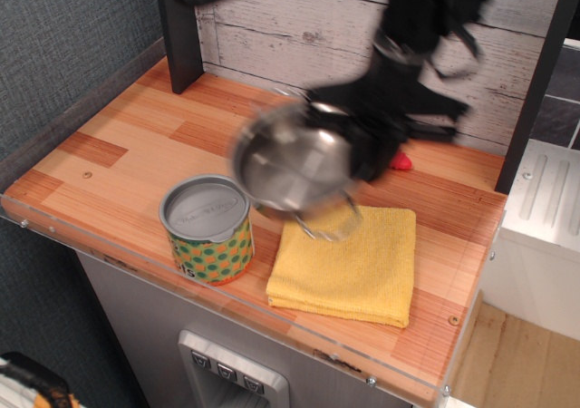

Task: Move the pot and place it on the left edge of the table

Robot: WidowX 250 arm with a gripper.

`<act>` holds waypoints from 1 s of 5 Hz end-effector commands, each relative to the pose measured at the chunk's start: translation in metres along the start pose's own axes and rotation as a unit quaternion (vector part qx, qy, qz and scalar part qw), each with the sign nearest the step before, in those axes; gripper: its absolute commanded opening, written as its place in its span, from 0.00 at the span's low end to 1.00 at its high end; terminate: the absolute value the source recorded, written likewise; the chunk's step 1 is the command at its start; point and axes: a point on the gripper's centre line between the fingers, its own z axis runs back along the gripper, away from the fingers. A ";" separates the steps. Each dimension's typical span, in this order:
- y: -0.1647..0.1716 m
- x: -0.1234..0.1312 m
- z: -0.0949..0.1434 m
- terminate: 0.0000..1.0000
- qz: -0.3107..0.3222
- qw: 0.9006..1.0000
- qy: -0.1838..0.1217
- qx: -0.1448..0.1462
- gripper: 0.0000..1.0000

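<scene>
Pot (292,165) airborne, blurred, tilted, above counter (136,145) centre. Pincer (362,150) pinching pot rim at 3 o'clock. Can (207,229) at pot's 7 o'clock; yellow cloth (349,267) at 5 o'clock.

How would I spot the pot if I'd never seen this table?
Find the striped wooden table. Above its middle, the black claw holds a blurred, shiny steel pot in the air, over a patterned tin can and a yellow cloth. It alone is bare metal and airborne.
</scene>
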 end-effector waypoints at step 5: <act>0.160 0.077 -0.025 0.00 0.139 0.988 -0.009 0.060 0.00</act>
